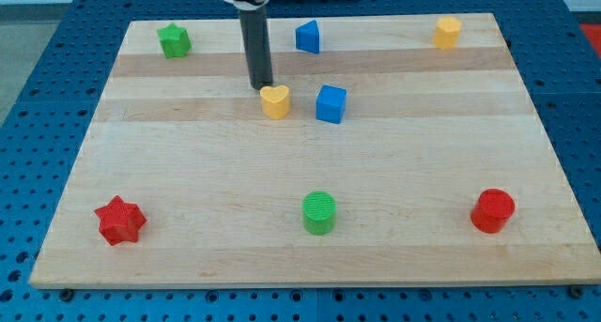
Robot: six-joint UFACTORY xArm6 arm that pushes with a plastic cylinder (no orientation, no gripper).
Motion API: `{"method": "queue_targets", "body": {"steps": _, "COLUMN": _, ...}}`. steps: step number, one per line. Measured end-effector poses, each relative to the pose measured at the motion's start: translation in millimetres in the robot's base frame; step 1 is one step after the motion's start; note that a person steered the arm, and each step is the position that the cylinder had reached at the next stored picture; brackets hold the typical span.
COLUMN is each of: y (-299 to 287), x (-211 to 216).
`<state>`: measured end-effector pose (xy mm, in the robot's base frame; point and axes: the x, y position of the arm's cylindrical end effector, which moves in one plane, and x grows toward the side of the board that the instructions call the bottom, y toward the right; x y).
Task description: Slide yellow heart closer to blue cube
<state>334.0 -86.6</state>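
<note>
While nothing lies between them, the yellow heart (275, 101) sits just left of the blue cube (331, 104), mid-board. Nearer, a green cylinder (319, 212) stands alone. My tip (259, 85) seems to touch the heart's upper-left edge, rod upright; no pincer is fitted.

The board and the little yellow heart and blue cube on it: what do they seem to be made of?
The board looks like pale wood, matte: lengthwise grain and plank seams show. The yellow heart and blue cube look like plastic, evenly coloured with a soft sheen, possibly printed. My tip, a dark rod of uncertain material, sits just at the heart's upper left.
</note>
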Motion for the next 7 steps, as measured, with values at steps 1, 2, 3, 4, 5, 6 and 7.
{"method": "queue_targets", "body": {"steps": 1, "y": -26.2, "x": 0.2}}
{"method": "queue_targets", "body": {"steps": 2, "y": -36.6, "x": 18.3}}
{"method": "queue_targets", "body": {"steps": 3, "y": -34.2, "x": 34.3}}
{"method": "queue_targets", "body": {"steps": 4, "y": -7.7, "x": 46.8}}
{"method": "queue_targets", "body": {"steps": 5, "y": 26.3, "x": 48.8}}
{"method": "queue_targets", "body": {"steps": 6, "y": 49.4, "x": 48.8}}
{"method": "queue_targets", "body": {"steps": 7, "y": 53.4, "x": 48.8}}
